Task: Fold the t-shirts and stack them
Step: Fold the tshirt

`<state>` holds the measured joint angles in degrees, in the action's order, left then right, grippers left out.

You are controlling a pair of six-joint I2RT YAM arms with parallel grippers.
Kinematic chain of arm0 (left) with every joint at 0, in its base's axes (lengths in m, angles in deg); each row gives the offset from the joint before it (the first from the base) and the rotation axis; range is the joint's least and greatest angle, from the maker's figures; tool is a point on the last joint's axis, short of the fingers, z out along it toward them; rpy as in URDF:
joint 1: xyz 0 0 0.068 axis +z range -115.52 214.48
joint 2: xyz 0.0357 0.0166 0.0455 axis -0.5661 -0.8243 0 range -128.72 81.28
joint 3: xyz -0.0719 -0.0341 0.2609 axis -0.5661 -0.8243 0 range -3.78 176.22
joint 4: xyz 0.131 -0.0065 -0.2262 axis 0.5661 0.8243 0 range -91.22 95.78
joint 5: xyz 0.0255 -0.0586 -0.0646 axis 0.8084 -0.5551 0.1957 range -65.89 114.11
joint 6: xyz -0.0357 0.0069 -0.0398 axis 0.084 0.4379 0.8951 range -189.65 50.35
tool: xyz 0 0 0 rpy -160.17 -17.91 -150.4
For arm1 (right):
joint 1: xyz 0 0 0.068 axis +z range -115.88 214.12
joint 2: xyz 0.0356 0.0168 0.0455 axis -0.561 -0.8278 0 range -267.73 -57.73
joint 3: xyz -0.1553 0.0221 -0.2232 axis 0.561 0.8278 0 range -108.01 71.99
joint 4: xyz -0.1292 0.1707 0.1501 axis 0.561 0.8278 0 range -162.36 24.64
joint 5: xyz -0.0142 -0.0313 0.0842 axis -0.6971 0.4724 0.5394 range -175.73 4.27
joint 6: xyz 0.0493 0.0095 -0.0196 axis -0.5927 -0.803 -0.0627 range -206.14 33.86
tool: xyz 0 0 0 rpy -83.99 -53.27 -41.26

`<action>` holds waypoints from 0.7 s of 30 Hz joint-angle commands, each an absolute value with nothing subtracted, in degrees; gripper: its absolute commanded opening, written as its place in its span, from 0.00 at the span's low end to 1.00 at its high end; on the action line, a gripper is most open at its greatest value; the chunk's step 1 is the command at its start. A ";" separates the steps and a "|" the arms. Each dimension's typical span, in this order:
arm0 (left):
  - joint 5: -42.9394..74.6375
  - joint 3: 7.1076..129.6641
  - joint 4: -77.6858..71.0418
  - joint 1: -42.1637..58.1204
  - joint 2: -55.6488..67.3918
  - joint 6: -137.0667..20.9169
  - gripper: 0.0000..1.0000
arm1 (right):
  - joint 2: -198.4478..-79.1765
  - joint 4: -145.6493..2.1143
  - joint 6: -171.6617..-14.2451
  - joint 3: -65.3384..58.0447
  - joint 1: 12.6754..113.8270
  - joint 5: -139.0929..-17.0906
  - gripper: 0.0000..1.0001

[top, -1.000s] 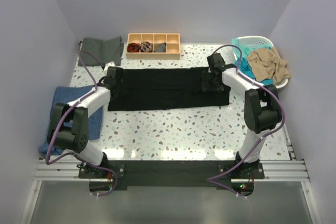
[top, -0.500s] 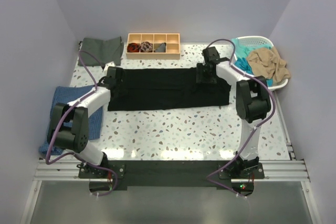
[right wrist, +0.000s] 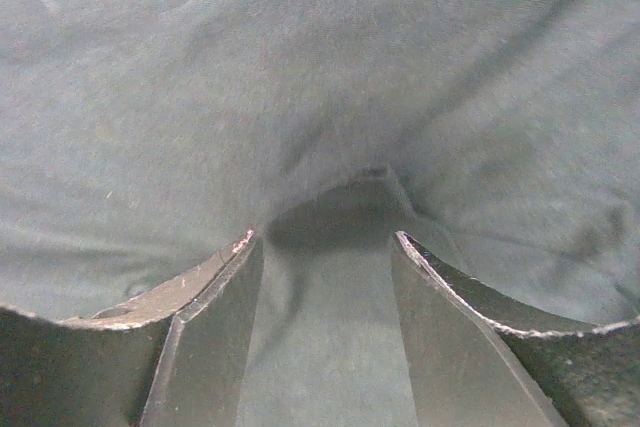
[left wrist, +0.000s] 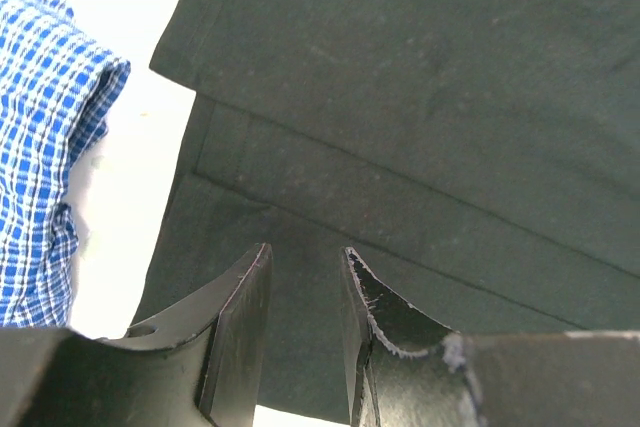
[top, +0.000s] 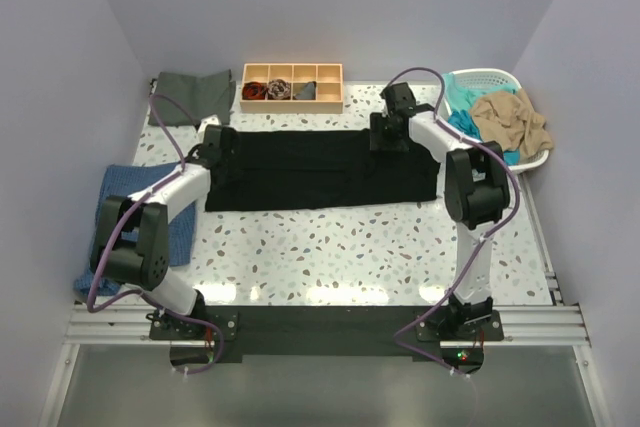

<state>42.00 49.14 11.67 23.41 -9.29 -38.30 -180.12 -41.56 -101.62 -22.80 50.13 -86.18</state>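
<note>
Black shirt (top: pixel 320 169): laid flat as a long band across the middle of the bench (top: pixel 330 247), with its long axis running from the left edge to the right edge. It is already narrowed by folding, and a doubled hem is seen in the left wrist view.

Left gripper (top: pixel 213 147): set over the shirt's left end. The jaws are parted by a narrow gap, nothing is seen between them, and the cloth lies just below.

Right gripper (top: pixel 385 137): set on the shirt's far hem, toward its right end. The jaws are spread wide and pressed into the cloth, and a small ridge of fabric is raised between the tips. No closure on it is seen.

Finding: the shirt lies directly under both grippers, and each arm is nearer its own end. The coming fold is judged to turn on that left-to-right axis. A hold at both ends would be needed, and neither is yet secured.

Remaining shirts: three are noted in the basket (top: pixel 497 82) at the far right corner, and one at the far left corner (top: pixel 192 95).
</note>
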 commanded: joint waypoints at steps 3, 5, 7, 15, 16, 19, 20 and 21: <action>40.38 53.52 5.39 23.14 -9.33 -41.17 0.39 | -170.67 -42.05 -100.46 -21.36 50.03 -88.80 0.58; 39.06 55.89 4.32 23.05 -11.09 -41.70 0.39 | -170.76 -41.43 -101.08 -20.83 50.12 -89.25 0.59; 38.35 57.73 3.45 23.14 -14.25 -41.88 0.39 | -170.85 -41.34 -102.21 -19.42 49.94 -90.21 0.59; 33.25 60.99 -0.34 23.05 -24.61 -43.46 0.39 | -173.48 -42.04 -104.86 -16.52 47.57 -89.95 0.60; 33.34 61.69 -0.25 23.05 -25.41 -43.46 0.39 | -174.35 -42.13 -105.21 -16.69 47.40 -89.78 0.60; 32.37 61.35 -0.34 22.97 -27.79 -43.11 0.39 | -177.07 -41.79 -105.56 -17.92 47.13 -89.16 0.60; 32.02 61.17 -0.08 22.96 -28.14 -42.85 0.39 | -177.96 -41.08 -105.56 -19.75 47.13 -88.81 0.60; 31.93 60.73 0.27 22.88 -28.76 -42.50 0.39 | -179.01 -40.46 -105.56 -20.64 47.22 -88.81 0.60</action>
